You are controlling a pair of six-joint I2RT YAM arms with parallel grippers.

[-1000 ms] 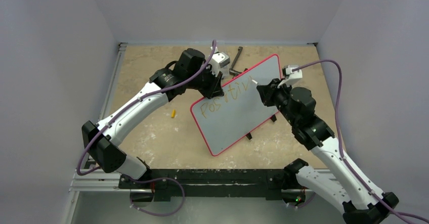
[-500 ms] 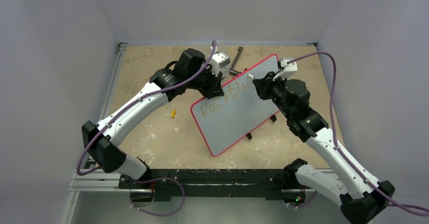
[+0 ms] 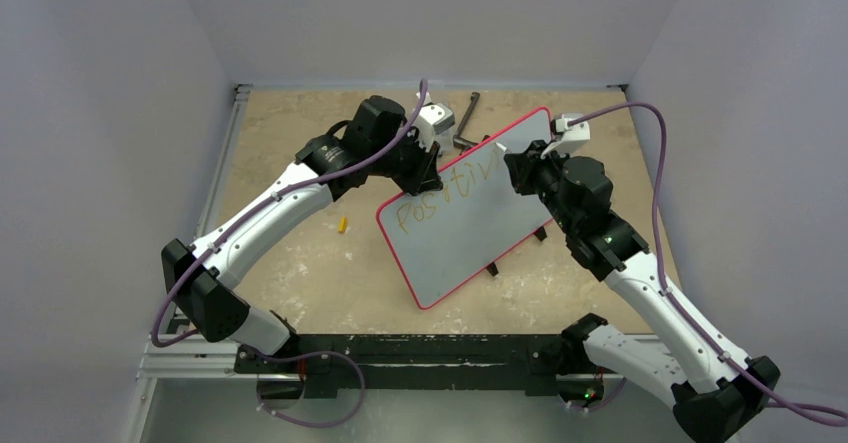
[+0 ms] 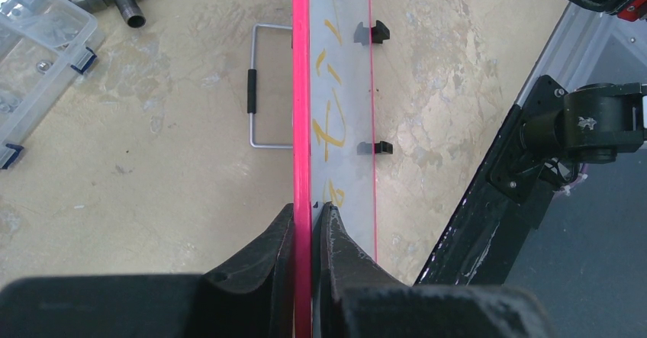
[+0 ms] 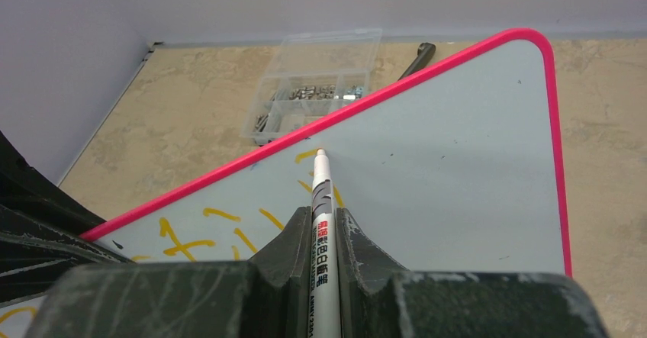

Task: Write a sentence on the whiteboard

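The whiteboard (image 3: 460,228) with its pink frame stands tilted on the table. Orange-yellow lettering of the sentence (image 3: 440,195) runs along its upper part. My left gripper (image 3: 428,175) is shut on the board's upper left edge. In the left wrist view the pink frame (image 4: 301,86) runs straight out from between the left gripper (image 4: 309,212) fingers. My right gripper (image 5: 321,212) is shut on a white marker (image 5: 320,189). The marker's tip is at the board (image 5: 458,170), close under the top frame and beside the last yellow strokes (image 5: 198,231).
A clear plastic organiser box (image 3: 437,120) and a dark pipe fitting (image 3: 468,121) lie behind the board. A small yellow cap (image 3: 342,226) rests on the table to the left. A wire handle (image 4: 263,86) lies behind the board. Black feet (image 3: 492,270) line its lower edge.
My right arm has swung up and left, carrying the marker tip toward the board's top edge past the last letter. The left gripper and the board have not moved.
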